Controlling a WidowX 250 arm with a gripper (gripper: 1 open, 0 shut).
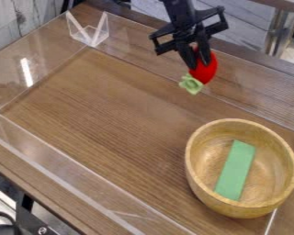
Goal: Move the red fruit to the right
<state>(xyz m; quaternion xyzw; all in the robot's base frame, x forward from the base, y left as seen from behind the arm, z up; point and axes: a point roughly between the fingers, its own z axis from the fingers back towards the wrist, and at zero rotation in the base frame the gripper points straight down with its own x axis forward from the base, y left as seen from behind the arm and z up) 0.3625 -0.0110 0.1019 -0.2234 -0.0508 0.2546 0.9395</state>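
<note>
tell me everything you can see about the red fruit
The red fruit is a small, glossy, bright red strawberry-like toy with a light green leafy cap at its lower end. It hangs tilted, cap down and toward the left, clamped in the black pincer, which is shut on its upper part. It looks lifted just above the wooden tabletop, near the far edge, up and left of the wooden bowl.

The fruit [200,72] hangs in the pincer [201,66] above the far middle of the worktop [100,119], while the bowl [244,168] (with a flat block [239,169] lying inside it) sits at the near right.
</note>
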